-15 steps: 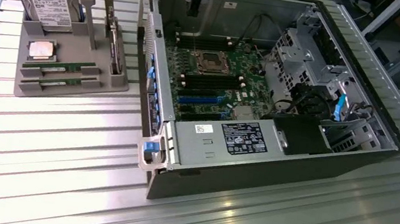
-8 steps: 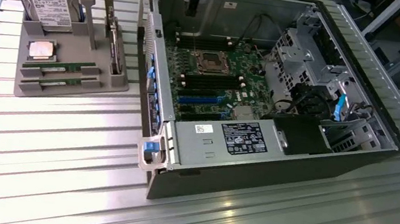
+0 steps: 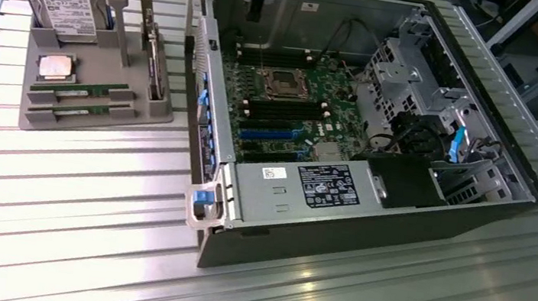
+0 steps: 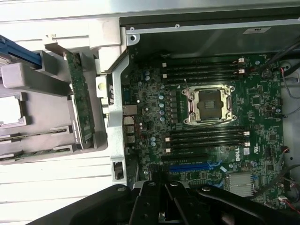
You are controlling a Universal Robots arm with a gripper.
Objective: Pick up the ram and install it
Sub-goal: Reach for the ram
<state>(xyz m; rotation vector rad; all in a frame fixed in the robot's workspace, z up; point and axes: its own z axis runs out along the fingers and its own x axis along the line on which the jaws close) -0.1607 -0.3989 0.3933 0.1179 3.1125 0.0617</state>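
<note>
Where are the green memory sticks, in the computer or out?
Out. Both ram sticks lie in the gray holder beside the open computer case, whose black memory slots look empty.

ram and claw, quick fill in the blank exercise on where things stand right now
___ ram sticks lie in the grey holder. The holder stands on the exterior view's ___ of the computer case. The claw, over the case, holds ___. The processor socket is ___.
Missing: two; left; nothing; empty
</note>
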